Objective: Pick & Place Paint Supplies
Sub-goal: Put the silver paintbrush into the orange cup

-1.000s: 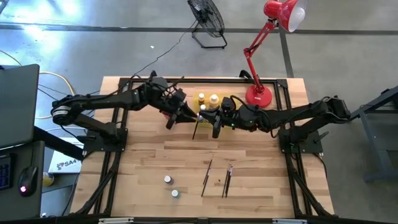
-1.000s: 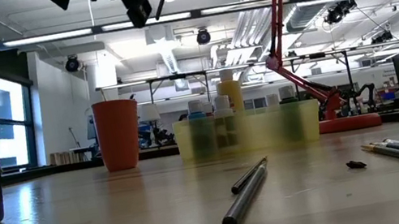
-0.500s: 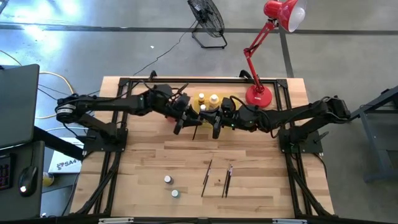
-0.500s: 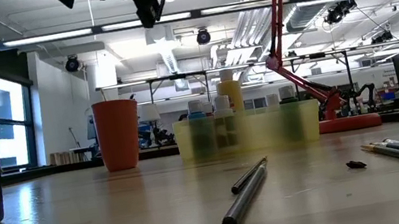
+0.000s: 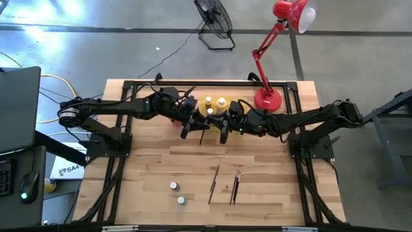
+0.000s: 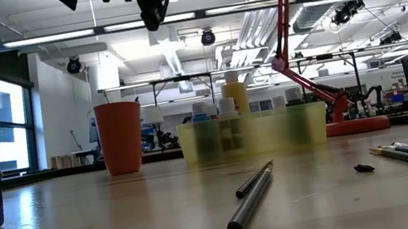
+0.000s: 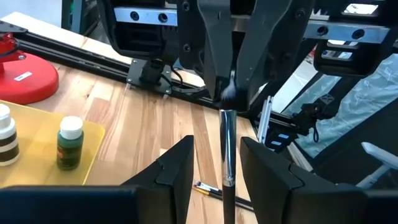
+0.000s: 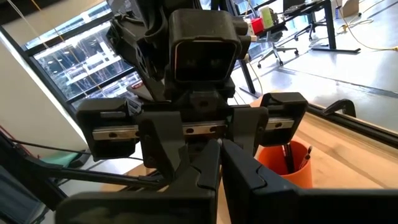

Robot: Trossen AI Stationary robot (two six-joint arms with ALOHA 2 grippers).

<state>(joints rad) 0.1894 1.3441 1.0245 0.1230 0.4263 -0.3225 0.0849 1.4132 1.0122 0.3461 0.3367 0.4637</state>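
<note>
The right hand (image 5: 223,133), closed, pinches the thin, stiff, light dark-handled paintbrush (image 7: 227,155) at its far end; the left hand (image 7: 216,163), half open, straddles its slippery shaft.

I see the wooden table (image 5: 148,167) carrying two small bottles (image 5: 177,193), loose paintbrushes (image 5: 224,183), a yellow tray (image 5: 207,111), and a red lamp base (image 5: 268,99).

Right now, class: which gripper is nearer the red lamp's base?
Right. The right gripper sits just inward of the lamp base, beside the yellow tray; the left gripper is beyond it, farther away.
</note>
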